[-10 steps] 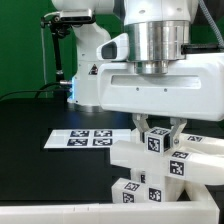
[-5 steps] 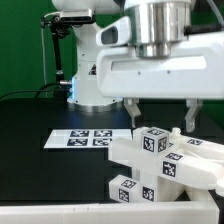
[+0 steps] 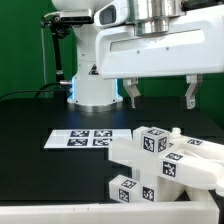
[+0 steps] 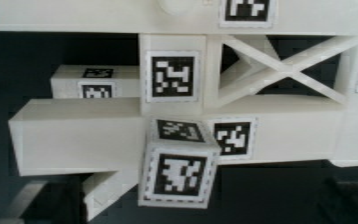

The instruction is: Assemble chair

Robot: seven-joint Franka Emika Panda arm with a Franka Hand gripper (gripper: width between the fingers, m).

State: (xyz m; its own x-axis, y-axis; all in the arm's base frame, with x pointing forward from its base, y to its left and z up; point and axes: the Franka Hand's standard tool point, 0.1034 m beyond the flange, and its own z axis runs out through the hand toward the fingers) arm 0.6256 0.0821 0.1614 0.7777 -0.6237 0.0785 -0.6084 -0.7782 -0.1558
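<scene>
I see a black table (image 3: 30, 120) with a green wall (image 3: 20, 40) behind it. A white rail (image 3: 50, 212) runs along the near edge. The marker board (image 3: 85, 138) lies flat on the table, on the exterior view's left of the chair.

The chair (image 3: 165, 165) sits on the table at the exterior view's right, near the rail. It lies on its side. Its long way runs across the picture, and one blocky end pokes toward the exterior view's left. In the wrist view the chair (image 4: 176, 120) shows a cross-shaped brace and square tags.

My end effector (image 3: 161, 92) hangs above the chair. Its two fingers (image 3: 133, 92) are spread wide apart and touch nothing.
</scene>
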